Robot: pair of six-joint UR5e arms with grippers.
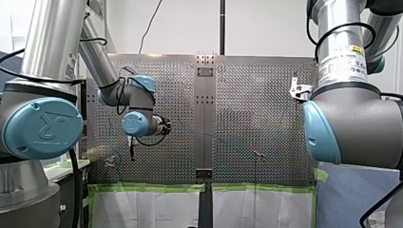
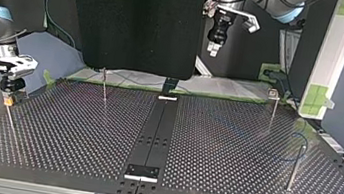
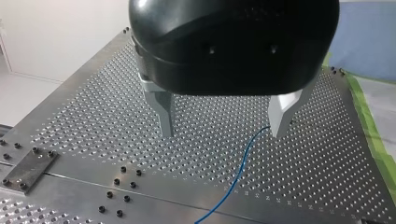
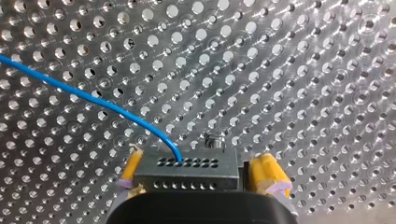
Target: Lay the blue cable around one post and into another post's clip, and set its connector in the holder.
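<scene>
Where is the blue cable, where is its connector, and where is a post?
blue cable (image 4: 93, 97), right wrist view, middle of its curve.
connector (image 4: 187, 175), right wrist view, its grey front face.
post (image 2: 293, 172), top view, middle of its thin shaft.

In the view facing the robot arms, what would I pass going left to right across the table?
My right gripper, shut on the connector → thin post → dark centre strip → my left gripper, open, high above the table → post with a clip → another post.
</scene>
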